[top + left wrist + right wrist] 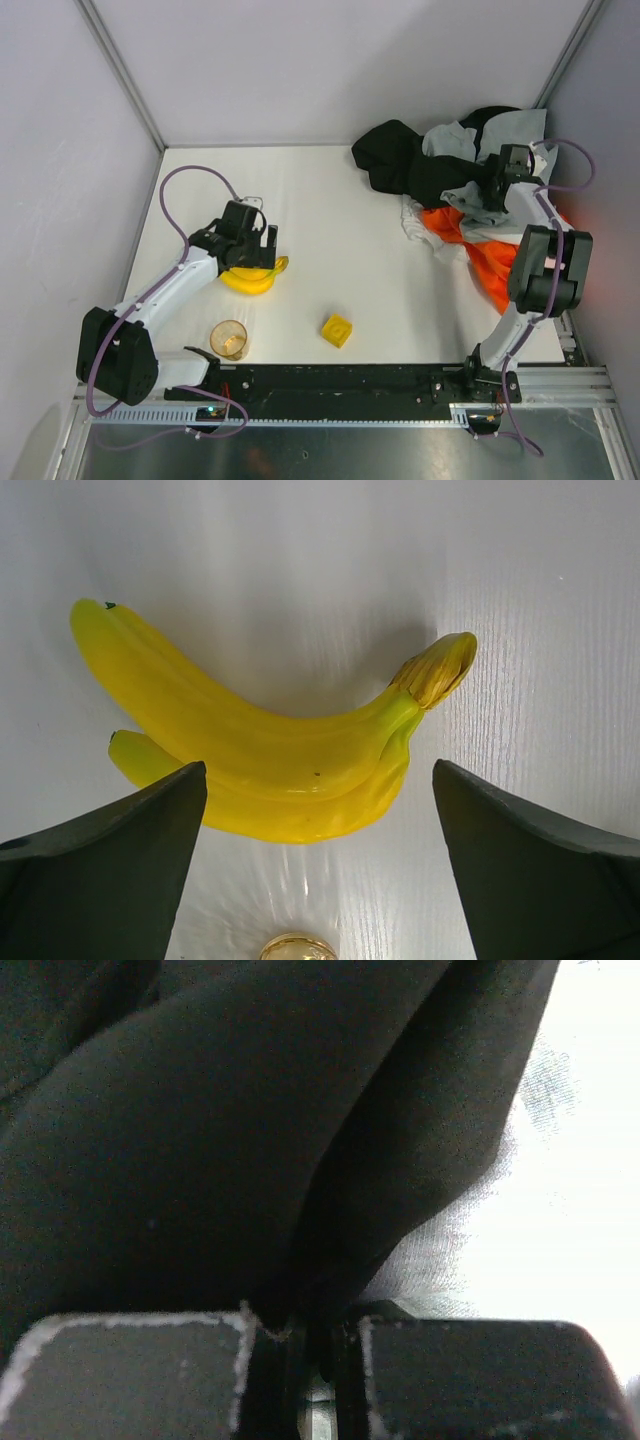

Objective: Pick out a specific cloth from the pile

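Note:
The pile (pixel 450 165) of black, light grey and orange garments lies at the far right corner. A small part of the white cloth (pixel 413 222) shows at its near left edge, under black fabric and beside the orange garment (pixel 490 255). My right gripper (pixel 497 186) is down in the pile, its jaws closed on a fold of black garment (pixel 200 1130); that view (pixel 305 1335) is filled with dark fabric. My left gripper (pixel 250 252) is open and empty just above the banana bunch (pixel 270 750), a finger on each side (pixel 318 772).
A yellow block (pixel 337 329) and a clear amber cup (pixel 230 340) stand near the front edge. Its gold rim (pixel 298 947) shows under the left wrist. Grey walls close the back and sides. A black rail (pixel 340 380) runs along the front.

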Robot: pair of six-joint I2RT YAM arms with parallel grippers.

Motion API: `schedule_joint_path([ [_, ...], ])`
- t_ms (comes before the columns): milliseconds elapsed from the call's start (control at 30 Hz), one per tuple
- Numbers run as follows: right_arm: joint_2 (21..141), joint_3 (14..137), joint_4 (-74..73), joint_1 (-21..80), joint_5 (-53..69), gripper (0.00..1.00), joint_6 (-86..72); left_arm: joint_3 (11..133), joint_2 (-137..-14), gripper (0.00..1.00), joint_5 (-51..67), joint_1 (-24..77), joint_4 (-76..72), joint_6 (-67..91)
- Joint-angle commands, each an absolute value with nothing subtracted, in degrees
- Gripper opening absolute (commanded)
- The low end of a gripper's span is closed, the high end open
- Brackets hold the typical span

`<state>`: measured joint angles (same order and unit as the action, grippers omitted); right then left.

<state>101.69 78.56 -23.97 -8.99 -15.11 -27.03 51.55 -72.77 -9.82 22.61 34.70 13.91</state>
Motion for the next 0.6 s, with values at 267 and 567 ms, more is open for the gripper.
schedule_joint_path([
  [267, 106.34, 75.96, -32.66, -10.99, -1.73, 0.09, -21.06, 53.35, -72.60, 1.00, -8.96, 22.93, 34.23, 13.32],
  [567, 91.32, 73.86, -34.00, -10.86, 3.04, 0.75, -18.77, 53.41, -71.88, 1.00, -8.94, 22.86, 34.23, 13.44],
])
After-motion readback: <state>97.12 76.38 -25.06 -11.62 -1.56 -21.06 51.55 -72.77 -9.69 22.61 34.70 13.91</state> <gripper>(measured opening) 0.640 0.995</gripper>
